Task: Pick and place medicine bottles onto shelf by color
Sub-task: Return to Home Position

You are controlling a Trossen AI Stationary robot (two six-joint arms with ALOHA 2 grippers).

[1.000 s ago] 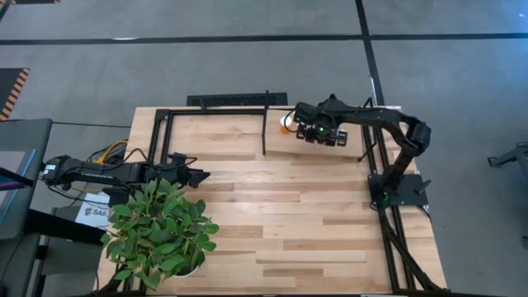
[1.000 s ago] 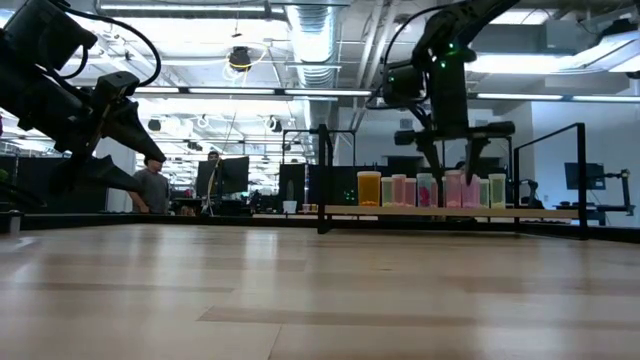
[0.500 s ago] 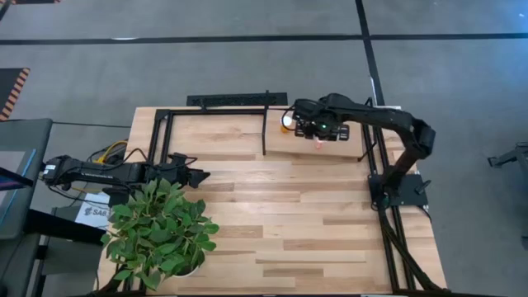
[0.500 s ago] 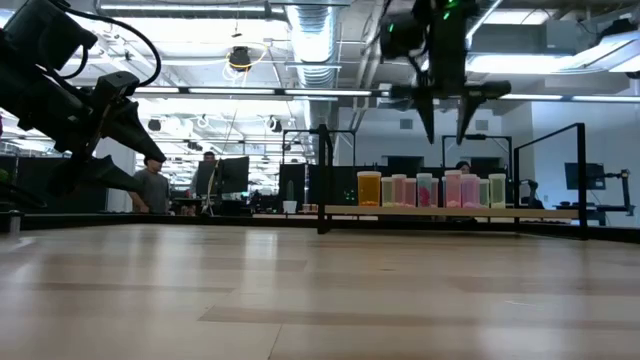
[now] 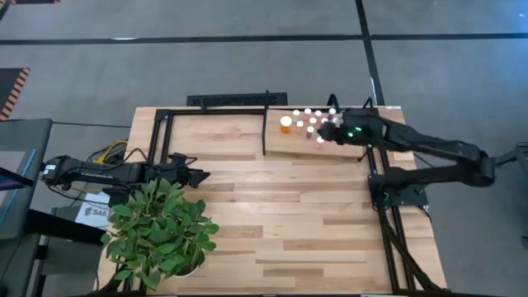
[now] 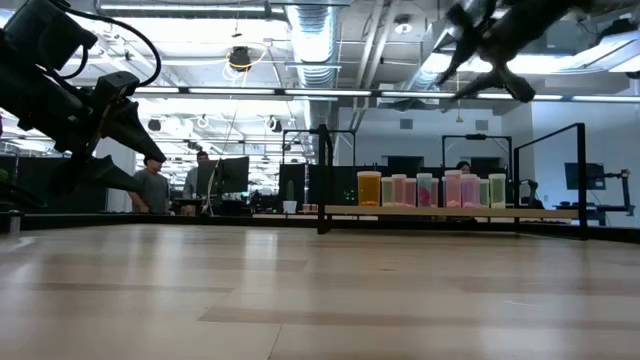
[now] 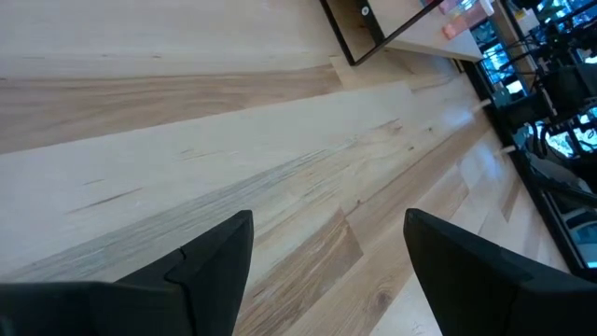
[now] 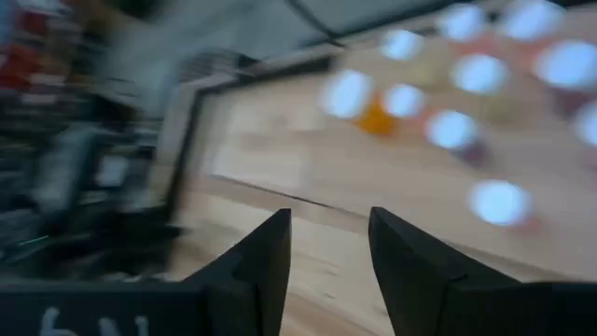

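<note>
The medicine bottles stand upright in a cluster on the shelf, a pale board with black frame bars at the table's far right. A larger orange bottle is at the cluster's left, with several small white-capped vials to its right. In the low view they form a row on the board. My right gripper is open and empty, high above the row's right part, and tipped. My left gripper is open and empty over the table's left side.
A potted green plant stands at the table's near left, just beside my left arm. Black frame bars stand up around the shelf. A dark strip lies along the far edge. Bare striped planks fill the middle and near right.
My right gripper has risen from low among the vials on the shelf to well above them and tipped over. The bottles stand where they were. My left arm has kept still.
</note>
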